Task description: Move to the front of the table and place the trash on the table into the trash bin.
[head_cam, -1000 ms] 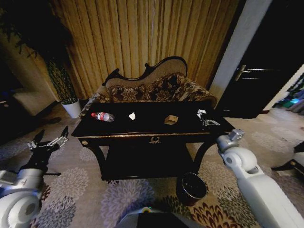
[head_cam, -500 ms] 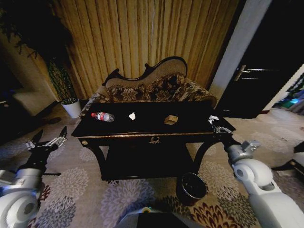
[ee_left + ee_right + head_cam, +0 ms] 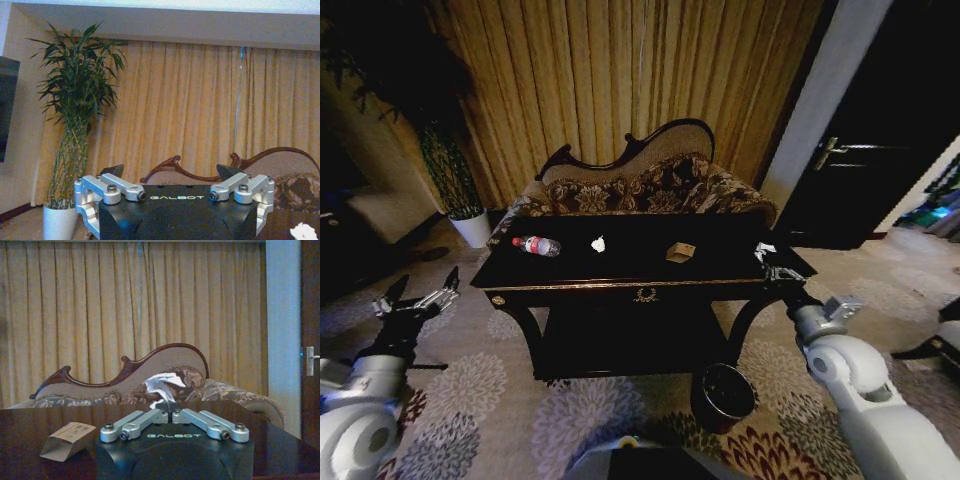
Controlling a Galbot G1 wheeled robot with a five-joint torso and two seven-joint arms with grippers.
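A Galbot G1 faces the black, gold-trimmed surface (image 3: 620, 262) in a curtained sitting room, three pieces of trash lined up along its top: a clear bottle (image 3: 537, 245) with a red cap lying on its side toward the robot's left, long axis running roughly along the length of the surface; a crumpled white paper wad (image 3: 598, 243) near the middle; and a small tan box (image 3: 680, 252) toward the right. The right gripper (image 3: 772, 266) hangs over the right end of the surface, fingers pressed together in the right wrist view, which shows a scrap of white paper standing just beyond the fingertips. By that same view the tan box (image 3: 67, 440) lies ahead of the gripper and off to the side toward the robot's left, making the right arm plainly the nearer one for it. The left gripper (image 3: 418, 298) waits with fingers spread out beside the left end of the surface, higher than its top, closest to the bottle but well apart from it. The dark round trash bin (image 3: 723, 396) sits on the patterned carpet beneath the right front corner, well below the right arm. Whether the white scrap is pinched or only close to the fingertips cannot be made out; the bottle's label is too small to read.
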